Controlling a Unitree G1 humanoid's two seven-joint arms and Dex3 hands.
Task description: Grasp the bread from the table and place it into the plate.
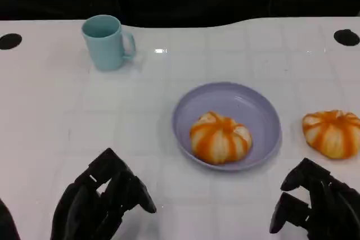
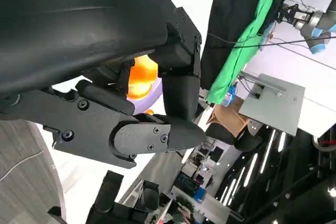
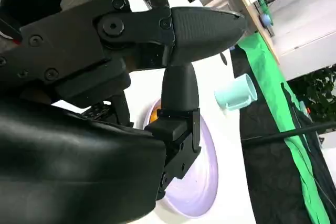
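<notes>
White tabletop fills most of what we see from the head view, with a dark backdrop along its far edge and a pale blue mug (image 1: pixel 107 41) standing far left. We find the lilac plate (image 1: pixel 256 111) near the middle of the table (image 1: pixel 56 111), and one orange-striped bread roll (image 1: pixel 220 137) already lies inside it, toward its near side. A second roll, the bread on the table (image 1: pixel 332 132), sits just to the right of the plate, apart from its rim and resting on the bare surface. We judge the task partly done: one piece is in place, and this second piece is left to be picked up and set in the plate, if it counts as part of the job. Our right hand (image 1: pixel 315 206) hovers at the near right, closest to that loose roll but not touching it; its fingers (image 1: pixel 292 181) are nearly closed together, and they hold nothing. Our left hand (image 1: pixel 101 200) sits at the near left, well apart from plate and bread, fingers likewise nearly closed and empty. From the right wrist view we glimpse the plate (image 3: pixel 205 177) and the mug (image 3: pixel 236 93) beyond the fingers.
</notes>
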